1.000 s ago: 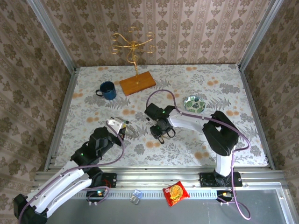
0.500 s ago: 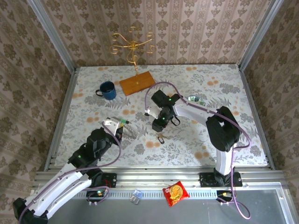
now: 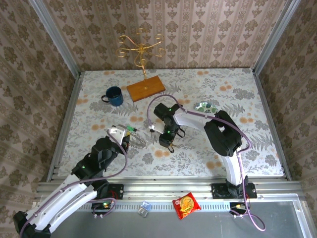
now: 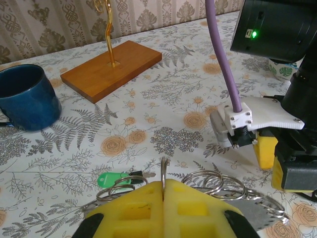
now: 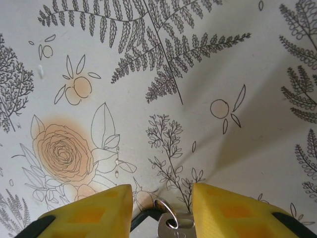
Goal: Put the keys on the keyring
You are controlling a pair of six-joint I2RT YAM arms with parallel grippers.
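The table [image 3: 247, 141], under a floral cloth, is carrying a few things. A blue mug [image 3: 114, 95] is standing at the far left, with a wooden base [image 3: 145, 88] lying just right of it. A bowl [image 3: 205, 109] is sitting right of centre. A green key [image 4: 111, 178] is lying left of centre, and a metal key [image 5: 171, 225] near the middle.

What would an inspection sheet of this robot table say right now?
Surface: floral tablecloth, flat.
Job's things: keyring pinched upright; green key lying close by; silver key at the right gripper.
Clutter: blue mug, gold stand on wooden base, patterned bowl, snack packet.
Grippers: left gripper shut on the keyring; right gripper open, silver key between its jaws.
Cables: purple cable along the right arm.
Surroundings: patterned wallpaper, metal frame.
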